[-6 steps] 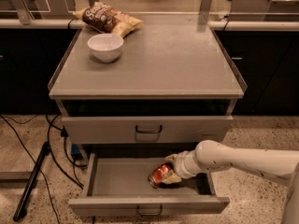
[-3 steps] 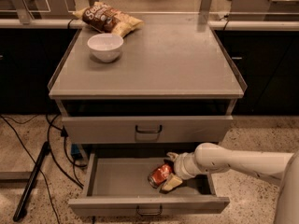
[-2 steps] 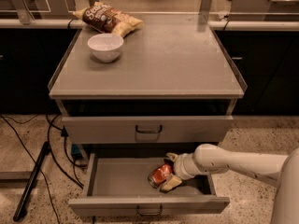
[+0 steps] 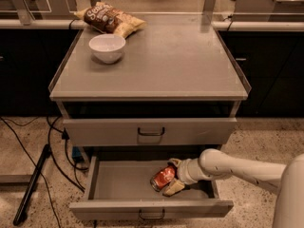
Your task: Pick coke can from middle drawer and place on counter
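The coke can (image 4: 162, 176), red-orange with silvery ends, lies on its side on the floor of the open middle drawer (image 4: 118, 186), right of centre. My gripper (image 4: 172, 176) reaches in from the right on a white arm. Its tan fingers (image 4: 174, 187) sit on either side of the can's right end. The counter (image 4: 161, 61) is the grey cabinet top above.
A white bowl (image 4: 107, 47) and a brown-and-yellow chip bag (image 4: 110, 20) sit at the counter's back left. A closed drawer front with a dark handle (image 4: 151, 131) is above the open drawer. Cables and a dark pole (image 4: 31, 184) lie on the floor at left.
The gripper has stayed at the can's right end. The can's position looks almost unchanged.
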`<state>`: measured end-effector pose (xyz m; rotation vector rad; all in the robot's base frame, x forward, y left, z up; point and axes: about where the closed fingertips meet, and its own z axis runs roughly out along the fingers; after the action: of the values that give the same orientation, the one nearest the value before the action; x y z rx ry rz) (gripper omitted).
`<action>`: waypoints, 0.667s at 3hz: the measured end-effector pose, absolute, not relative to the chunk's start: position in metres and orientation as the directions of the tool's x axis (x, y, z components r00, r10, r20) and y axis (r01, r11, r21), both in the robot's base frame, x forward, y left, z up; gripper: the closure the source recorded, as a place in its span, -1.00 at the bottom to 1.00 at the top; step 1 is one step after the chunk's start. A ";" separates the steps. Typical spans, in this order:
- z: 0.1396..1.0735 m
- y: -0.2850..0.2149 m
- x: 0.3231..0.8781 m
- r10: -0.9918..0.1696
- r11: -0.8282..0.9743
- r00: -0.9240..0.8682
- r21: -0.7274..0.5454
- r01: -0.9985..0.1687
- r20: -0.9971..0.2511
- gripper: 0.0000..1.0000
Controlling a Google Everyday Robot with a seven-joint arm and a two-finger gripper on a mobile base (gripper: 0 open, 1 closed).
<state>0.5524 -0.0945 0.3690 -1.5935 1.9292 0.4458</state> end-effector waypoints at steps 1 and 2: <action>0.357 -0.090 0.549 -0.759 0.211 -0.114 -0.077 -0.974 -0.641 -0.53; 0.357 -0.090 0.549 -0.759 0.211 -0.114 -0.077 -0.974 -0.641 -0.07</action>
<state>0.5489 -0.0900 0.3574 -1.6007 1.9292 0.4978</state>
